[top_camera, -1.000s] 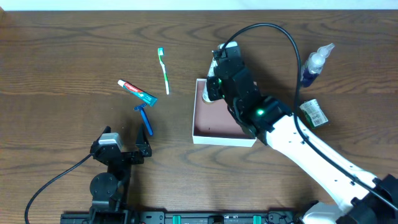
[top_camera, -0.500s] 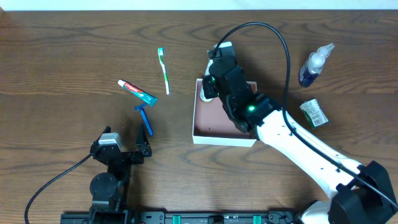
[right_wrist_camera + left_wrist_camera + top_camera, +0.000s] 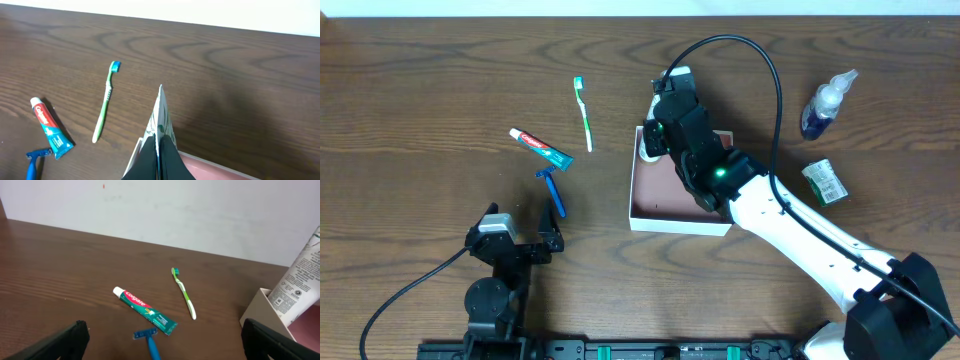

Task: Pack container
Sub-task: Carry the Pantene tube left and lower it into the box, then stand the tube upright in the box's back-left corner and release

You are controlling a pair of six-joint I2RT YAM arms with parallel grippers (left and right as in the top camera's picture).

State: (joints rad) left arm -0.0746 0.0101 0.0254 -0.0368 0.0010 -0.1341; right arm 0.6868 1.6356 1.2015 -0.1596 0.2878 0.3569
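Note:
The container [image 3: 665, 198] is a square white box with a pinkish-brown inside, at mid-table; it also shows in the right wrist view [image 3: 215, 167] and the left wrist view [image 3: 257, 307]. My right gripper [image 3: 667, 122] is shut on a white tube [image 3: 160, 112], held tilted with its lower end in the container's far left corner [image 3: 299, 282]. My left gripper [image 3: 520, 232] is open and empty near the front left. A green toothbrush [image 3: 584, 113], a toothpaste tube [image 3: 541, 148] and a blue razor [image 3: 553, 190] lie on the table left of the container.
A blue spray bottle [image 3: 825, 103] and a small green packet [image 3: 825, 181] lie right of the container. The right arm and its cable cross above the container's right half. The table ends at a white wall at the back.
My right gripper has shifted slightly left and back with the white tube, over the container's far left corner. The left arm has not moved.

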